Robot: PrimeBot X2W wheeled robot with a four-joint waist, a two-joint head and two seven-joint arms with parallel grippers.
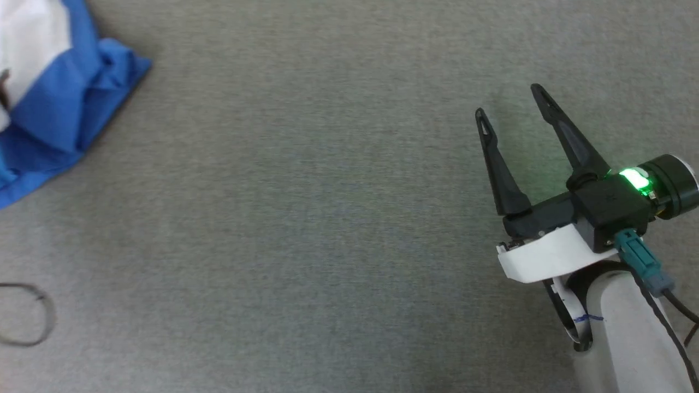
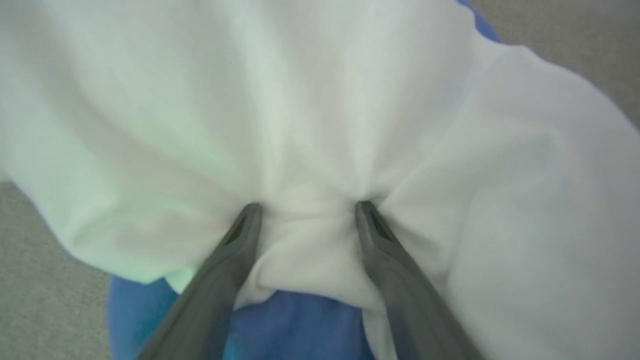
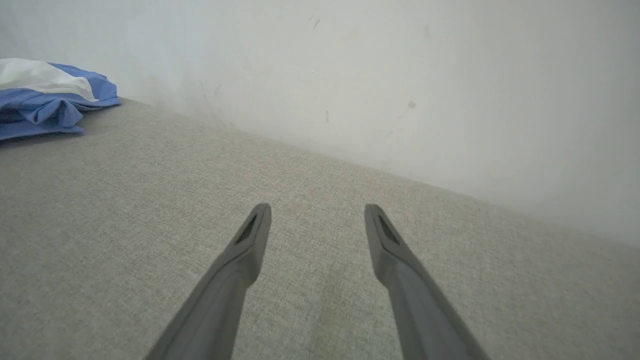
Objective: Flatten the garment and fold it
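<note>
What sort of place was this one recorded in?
Likely an indoor test space: a broad surface covered in grey woven fabric, a plain pale wall behind it, and a crumpled blue-and-white garment lying on it.

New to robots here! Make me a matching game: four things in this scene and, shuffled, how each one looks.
Things:
1 garment
2 right gripper
3 left gripper
4 wrist light

Looks:
a glows green
b open, nothing between its fingers
c crumpled, white and blue
d open, tips pushed into white cloth

Pairs: 1-c, 2-b, 3-d, 4-a
</note>
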